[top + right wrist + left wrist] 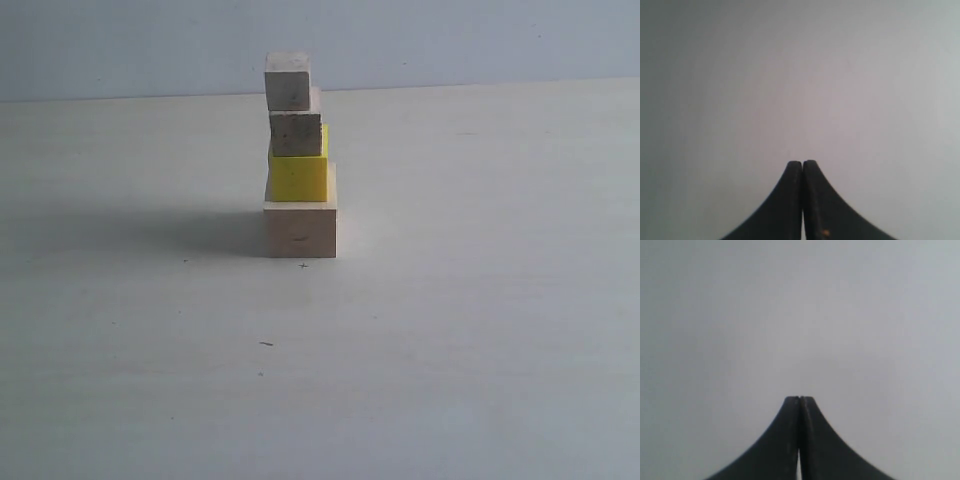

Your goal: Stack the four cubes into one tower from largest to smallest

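Pale, flat table (480, 330), wide and plain. Straight on it, nearer the far edge and about midway between the left and right edges, one big pale wood cube (300, 229), sitting flat. Soft shadow (200, 232) toward the left edge. Tiny dark specks (266, 344) nearer the front edge.

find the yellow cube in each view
Exterior view: yellow cube just left of centre, upper half, second from the bottom, on the largest cube.
Left wrist view: not in it; only the shut left gripper against a blank pale surface.
Right wrist view: not in it; only the shut right gripper.
Shared landmark: none sure; just a plain pale surface, maybe the table.
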You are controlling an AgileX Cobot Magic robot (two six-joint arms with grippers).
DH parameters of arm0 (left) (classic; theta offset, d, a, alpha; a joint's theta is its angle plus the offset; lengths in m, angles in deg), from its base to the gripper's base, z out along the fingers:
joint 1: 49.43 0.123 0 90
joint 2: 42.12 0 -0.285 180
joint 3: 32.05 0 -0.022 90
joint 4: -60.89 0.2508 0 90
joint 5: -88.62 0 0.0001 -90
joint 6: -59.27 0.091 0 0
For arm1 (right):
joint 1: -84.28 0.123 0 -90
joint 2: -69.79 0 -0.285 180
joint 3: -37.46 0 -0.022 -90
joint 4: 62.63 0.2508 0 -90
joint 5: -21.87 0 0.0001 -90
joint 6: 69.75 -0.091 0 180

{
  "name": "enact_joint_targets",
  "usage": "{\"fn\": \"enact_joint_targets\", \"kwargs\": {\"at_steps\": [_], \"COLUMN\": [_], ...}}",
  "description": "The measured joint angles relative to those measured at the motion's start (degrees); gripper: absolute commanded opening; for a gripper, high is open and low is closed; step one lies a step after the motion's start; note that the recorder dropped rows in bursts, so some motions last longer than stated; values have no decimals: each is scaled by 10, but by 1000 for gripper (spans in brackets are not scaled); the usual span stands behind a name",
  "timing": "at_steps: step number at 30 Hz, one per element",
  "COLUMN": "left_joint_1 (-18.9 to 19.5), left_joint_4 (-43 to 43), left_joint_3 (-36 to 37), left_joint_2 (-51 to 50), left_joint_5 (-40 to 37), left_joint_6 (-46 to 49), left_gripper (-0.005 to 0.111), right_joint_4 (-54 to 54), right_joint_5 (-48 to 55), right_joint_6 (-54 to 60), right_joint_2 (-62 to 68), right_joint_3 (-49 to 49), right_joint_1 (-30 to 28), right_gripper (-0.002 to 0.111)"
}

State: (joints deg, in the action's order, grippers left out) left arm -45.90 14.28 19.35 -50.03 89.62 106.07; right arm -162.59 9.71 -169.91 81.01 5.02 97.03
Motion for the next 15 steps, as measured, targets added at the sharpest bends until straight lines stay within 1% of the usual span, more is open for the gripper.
{"fn": "enact_joint_targets", "kwargs": {"at_steps": [1, 2, 5, 7, 9, 15], "left_joint_1": [3, 4, 5, 5, 5, 5], "left_joint_4": [60, 117, 247, 288, 316, 358], "left_joint_3": [5, 14, 38, 59, 83, 155], "left_joint_2": [0, 0, 0, 0, 0, -1], "left_joint_5": [-32, -72, -122, -132, -140, -146], "left_joint_6": [-41, -104, -228, -270, -291, -307], "left_gripper": [0, 0, 0, 0, 0, 0], "right_joint_4": [0, 0, 0, 0, 0, 0], "right_joint_5": [0, 0, 0, 0, 0, 0], "right_joint_6": [0, 0, 0, 0, 0, 0], "right_joint_2": [0, 0, 0, 0, 0, 0], "right_joint_3": [0, 0, 0, 0, 0, 0], "right_joint_1": [0, 0, 0, 0, 0, 0], "right_gripper": [0, 0, 0, 0, 0, 0]}}
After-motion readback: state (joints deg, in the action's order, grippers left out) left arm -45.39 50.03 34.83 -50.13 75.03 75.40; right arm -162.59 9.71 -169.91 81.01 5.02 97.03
